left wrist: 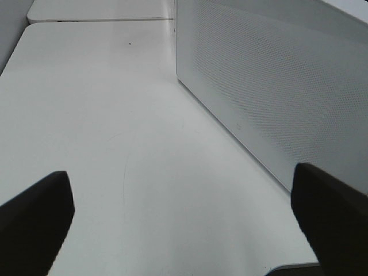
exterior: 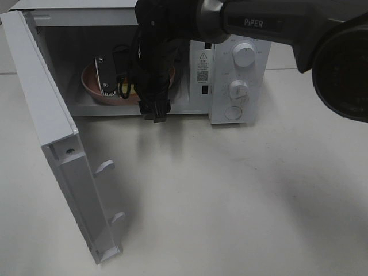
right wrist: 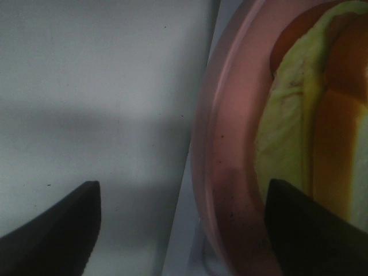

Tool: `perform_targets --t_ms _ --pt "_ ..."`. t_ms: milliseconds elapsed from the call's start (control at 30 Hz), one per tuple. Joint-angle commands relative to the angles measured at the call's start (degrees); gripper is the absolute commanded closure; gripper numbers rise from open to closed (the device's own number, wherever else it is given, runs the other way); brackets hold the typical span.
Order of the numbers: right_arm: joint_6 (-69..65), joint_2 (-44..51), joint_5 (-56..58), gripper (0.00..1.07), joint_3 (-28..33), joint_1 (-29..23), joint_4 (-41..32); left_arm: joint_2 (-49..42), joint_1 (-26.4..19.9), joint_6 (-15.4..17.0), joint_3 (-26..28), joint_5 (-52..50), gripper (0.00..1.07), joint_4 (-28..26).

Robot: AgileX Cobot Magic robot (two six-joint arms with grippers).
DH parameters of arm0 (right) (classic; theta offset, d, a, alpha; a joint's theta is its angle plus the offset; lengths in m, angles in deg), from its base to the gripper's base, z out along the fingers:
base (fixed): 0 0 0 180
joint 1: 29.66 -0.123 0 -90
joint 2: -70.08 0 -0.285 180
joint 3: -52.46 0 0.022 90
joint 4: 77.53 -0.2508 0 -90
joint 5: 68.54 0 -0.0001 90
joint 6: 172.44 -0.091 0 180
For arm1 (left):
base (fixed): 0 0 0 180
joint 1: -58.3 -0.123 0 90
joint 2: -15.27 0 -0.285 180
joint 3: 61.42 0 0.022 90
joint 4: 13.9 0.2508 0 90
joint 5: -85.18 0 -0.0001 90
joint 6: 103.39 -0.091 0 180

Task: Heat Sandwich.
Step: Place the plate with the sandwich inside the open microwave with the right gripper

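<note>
Nearest the camera the white table (exterior: 230,201) lies bare, and over another stretch of it the left gripper (left wrist: 183,195) hangs with its fingers spread wide and nothing between them, just beside a white perforated panel (left wrist: 270,98) that is probably part of the microwave. Next comes the microwave's door (exterior: 52,132), swung fully open toward the viewer on the left of the high view. Beyond it the right arm (exterior: 259,23) reaches down across the front of the microwave (exterior: 221,80) and into the cavity. In the wrist view the right gripper (right wrist: 184,190) has its fingers set apart, the rim of the pink plate (right wrist: 221,144) lying between them with one finger well clear of it, so the plate looks let go rather than clamped. The sandwich (right wrist: 287,115) sits on that plate inside the oven, its pale yellow-green filling showing between the bread. Farthest right on the microwave's front are the two dials, upper (exterior: 244,54) and lower (exterior: 238,89). As a judgement, the loading step is done: plate and sandwich are in. What is left is to draw the arm out, shut the door and set a dial to start heating.
</note>
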Motion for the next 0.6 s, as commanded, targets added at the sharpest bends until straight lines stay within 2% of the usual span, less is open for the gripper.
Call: perform_targets --t_ms 33,333,567,600 --pt "-3.61 2.35 -1.26 0.31 1.89 -0.11 0.40 -1.49 0.00 0.17 -0.29 -0.52 0.10 -0.17" --pt "-11.00 6.99 -2.98 0.31 9.68 -0.80 5.10 -1.49 0.00 0.17 -0.29 -0.52 0.10 -0.17" --pt "-12.20 12.61 -8.42 0.31 18.39 -1.43 6.36 -1.49 0.00 0.17 -0.29 -0.52 0.10 -0.17" --pt "-12.20 14.38 -10.31 0.31 21.08 -1.43 6.36 -1.49 0.00 0.17 -0.29 -0.52 0.10 -0.17"
